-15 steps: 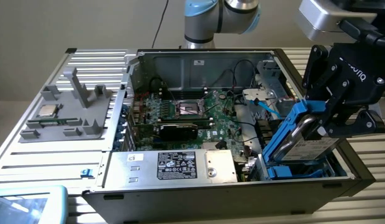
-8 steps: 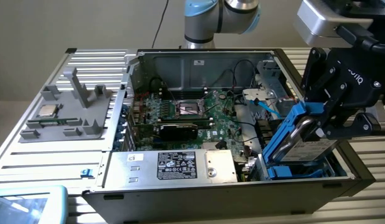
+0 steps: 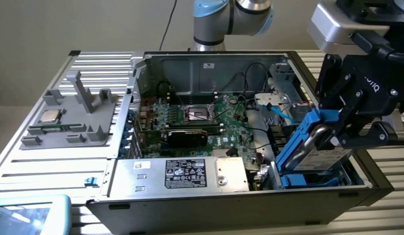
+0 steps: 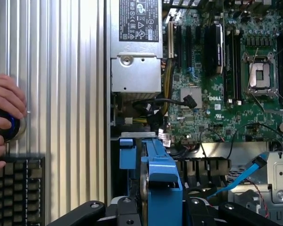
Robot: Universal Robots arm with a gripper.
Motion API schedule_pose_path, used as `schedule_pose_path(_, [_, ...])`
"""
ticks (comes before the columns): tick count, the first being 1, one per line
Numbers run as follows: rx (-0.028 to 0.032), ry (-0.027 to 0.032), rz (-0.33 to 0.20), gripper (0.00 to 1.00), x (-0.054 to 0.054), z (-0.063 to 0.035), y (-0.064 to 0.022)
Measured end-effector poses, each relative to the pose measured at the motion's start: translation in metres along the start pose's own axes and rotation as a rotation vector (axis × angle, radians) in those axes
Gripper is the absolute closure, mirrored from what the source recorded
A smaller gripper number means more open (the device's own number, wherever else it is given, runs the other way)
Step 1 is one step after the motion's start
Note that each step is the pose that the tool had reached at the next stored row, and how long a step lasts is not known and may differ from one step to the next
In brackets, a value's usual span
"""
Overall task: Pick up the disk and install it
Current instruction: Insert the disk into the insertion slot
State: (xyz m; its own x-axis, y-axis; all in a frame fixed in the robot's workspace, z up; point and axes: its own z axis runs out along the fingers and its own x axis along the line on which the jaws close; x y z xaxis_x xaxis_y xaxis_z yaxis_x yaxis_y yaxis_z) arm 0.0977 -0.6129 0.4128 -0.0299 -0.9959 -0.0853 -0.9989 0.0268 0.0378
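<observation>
One disk (image 3: 325, 157) partway inside case (image 3: 221, 203)

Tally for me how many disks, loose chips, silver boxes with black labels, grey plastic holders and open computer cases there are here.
disk in a blue bracket: 1
loose chip: 1
silver box with black label: 1
grey plastic holder: 1
open computer case: 1
Total: 5

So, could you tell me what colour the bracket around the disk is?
The bracket is bright blue, best seen in the exterior view.
</observation>
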Motion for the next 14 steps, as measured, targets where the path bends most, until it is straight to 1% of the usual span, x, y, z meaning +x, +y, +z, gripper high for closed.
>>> schedule_pose_path(6, [0.0,-0.0014,0.0,0.63,0.0004,0.0036,-0.0003])
schedule_pose_path(14, [-0.0001,-0.0062,0.0,0.63,0.0006,0.006,-0.0003])
